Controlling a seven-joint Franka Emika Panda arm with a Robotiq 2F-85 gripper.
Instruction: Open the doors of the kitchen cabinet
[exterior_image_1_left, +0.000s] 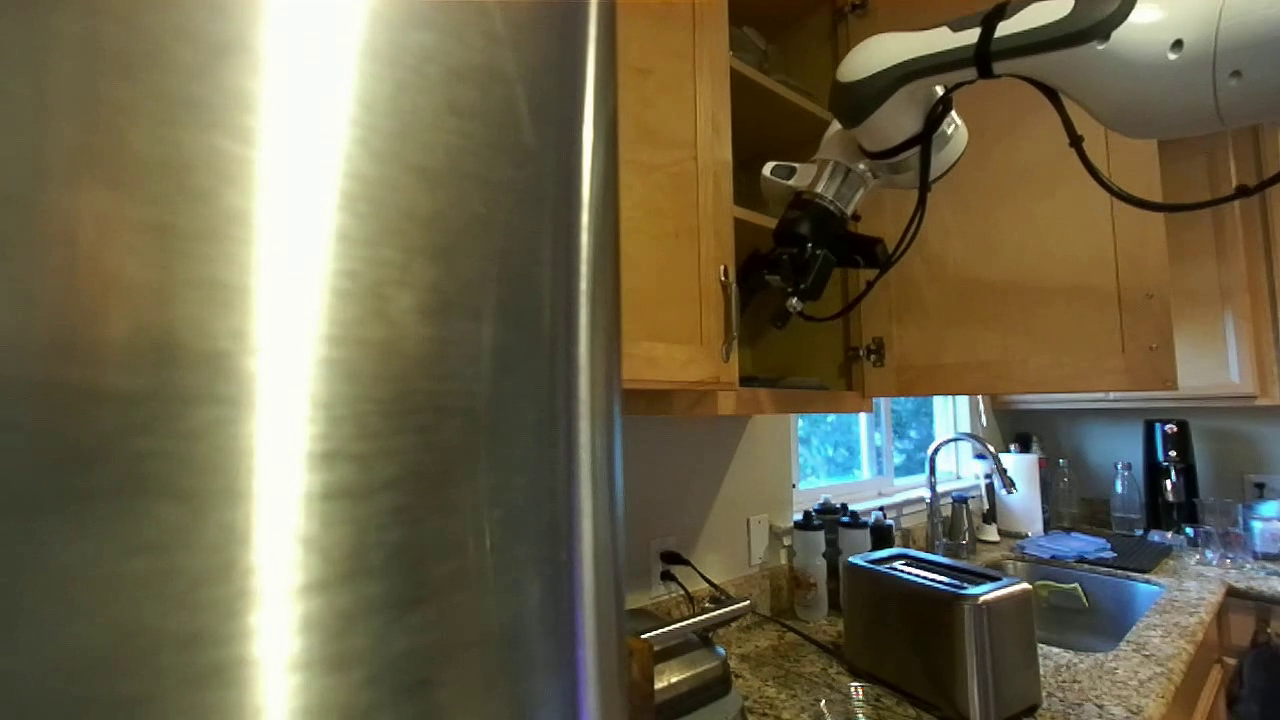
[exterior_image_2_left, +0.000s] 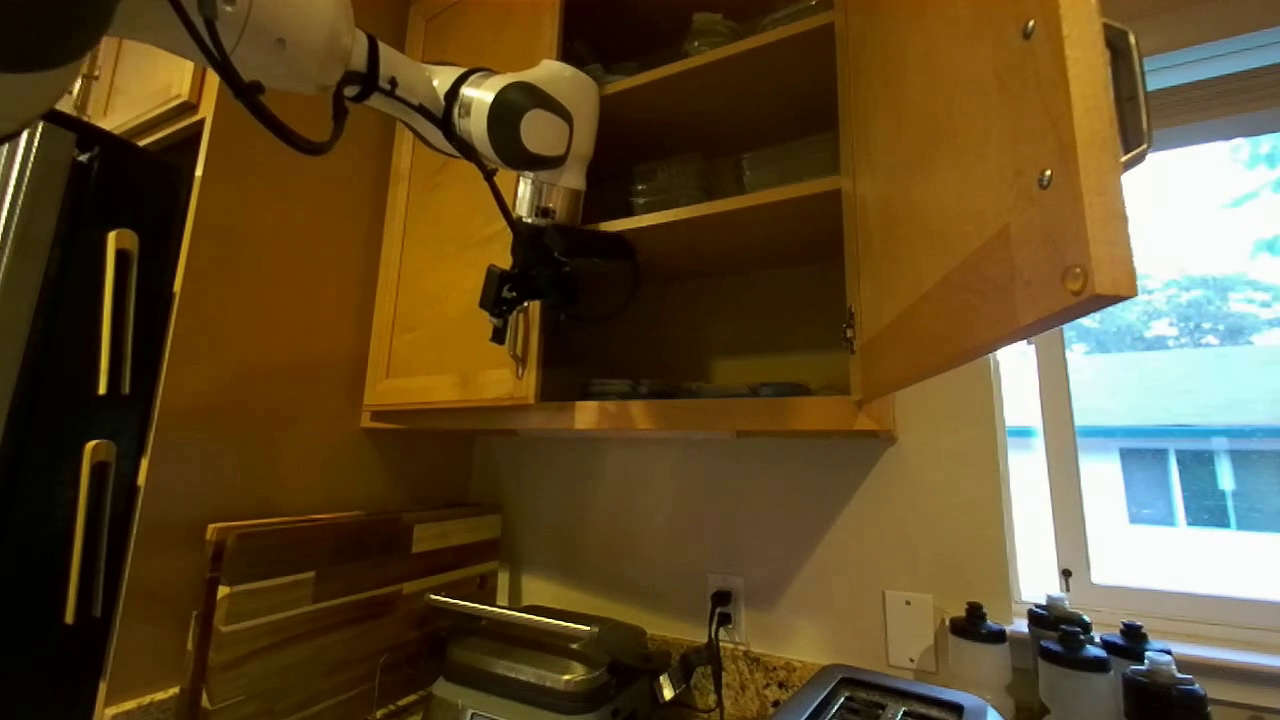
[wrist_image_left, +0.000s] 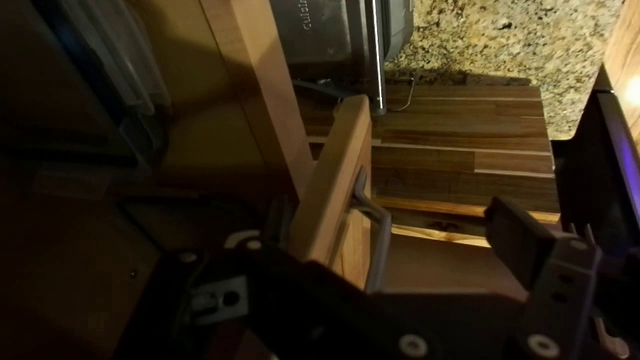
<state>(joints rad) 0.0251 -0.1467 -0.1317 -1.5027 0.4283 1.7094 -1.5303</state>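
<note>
Above the counter (wrist_image_left: 465, 40), the gripper (wrist_image_left: 387, 212) hangs wide-jawed near the handle (wrist_image_left: 381, 245); I'd hook the door (wrist_image_left: 334, 177) by its edge and swing it outward on an arc.

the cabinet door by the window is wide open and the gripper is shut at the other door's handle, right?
Not quite: the gripper is open. The wrist view shows its fingers spread well apart, with the other door's handle between them. The window-side door is wide open.
</note>
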